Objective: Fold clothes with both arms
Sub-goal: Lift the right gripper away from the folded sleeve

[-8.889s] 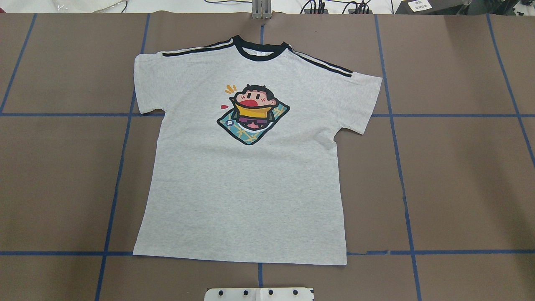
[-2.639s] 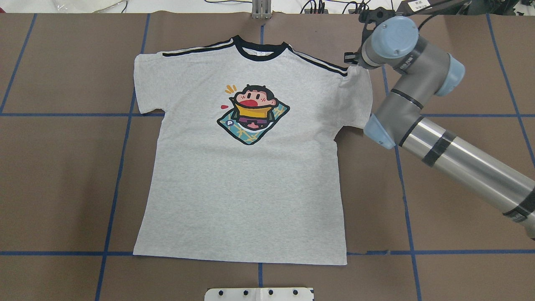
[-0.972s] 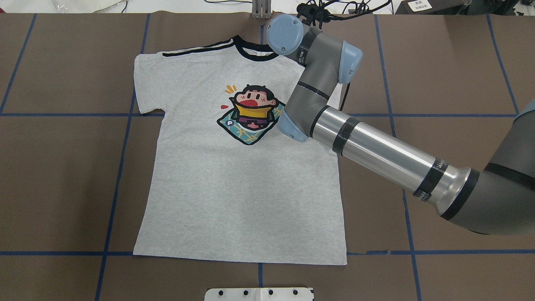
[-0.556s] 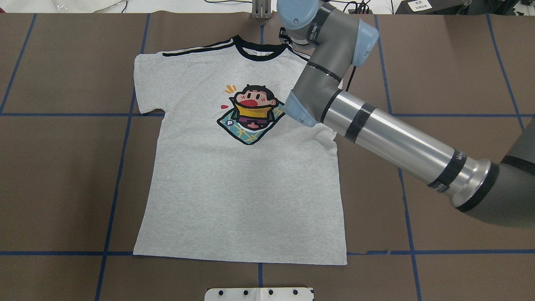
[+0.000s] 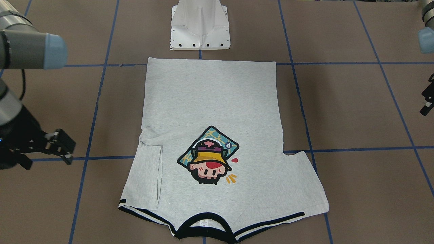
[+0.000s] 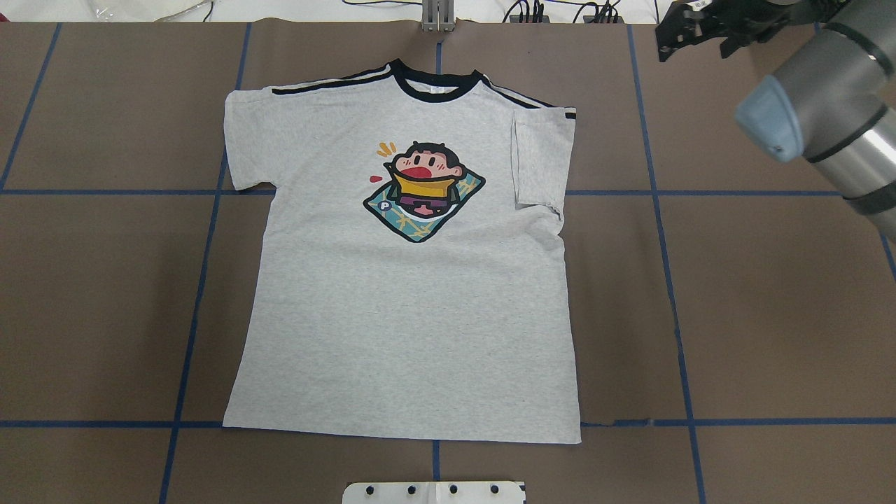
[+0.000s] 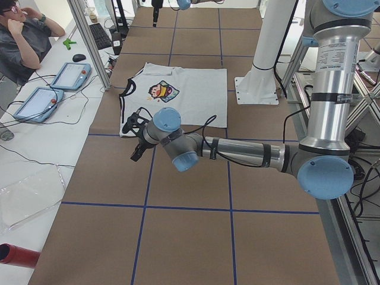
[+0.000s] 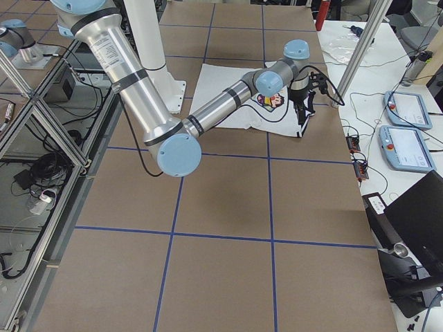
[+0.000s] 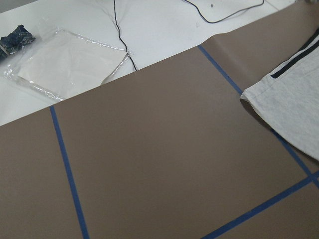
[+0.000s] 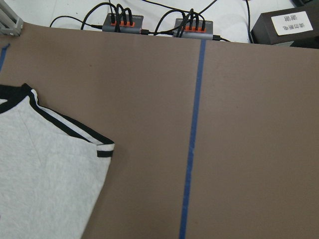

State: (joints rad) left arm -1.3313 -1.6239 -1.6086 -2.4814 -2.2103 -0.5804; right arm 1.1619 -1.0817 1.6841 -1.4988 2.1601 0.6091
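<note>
The grey T-shirt (image 6: pixel 406 294) lies flat, print up, collar at the far edge. Its sleeve on my right side (image 6: pixel 537 159) is folded inward onto the body; it also shows in the front view (image 5: pixel 149 173). The other sleeve (image 6: pixel 245 140) lies spread out. My right gripper (image 6: pixel 693 36) hovers beyond the shirt's far right corner, empty, jaws apart (image 5: pixel 62 146). My left gripper (image 5: pixel 426 101) shows only partly at the frame edge, away from the shirt; in the left view (image 7: pixel 133 127) it hangs near the spread sleeve. I cannot tell its state.
The white pedestal base (image 5: pixel 200 27) stands at the near hem. Blue tape lines (image 6: pixel 672 280) grid the brown table. Power strips (image 10: pixel 122 21) and cables lie past the far edge. A plastic bag (image 9: pixel 70 62) lies on the white bench. An operator (image 7: pixel 24 35) sits by the pendants.
My right arm came in, carried the right sleeve inward over the shirt, let it go and drew back to the far right corner. The sleeve now lies folded on the body.
</note>
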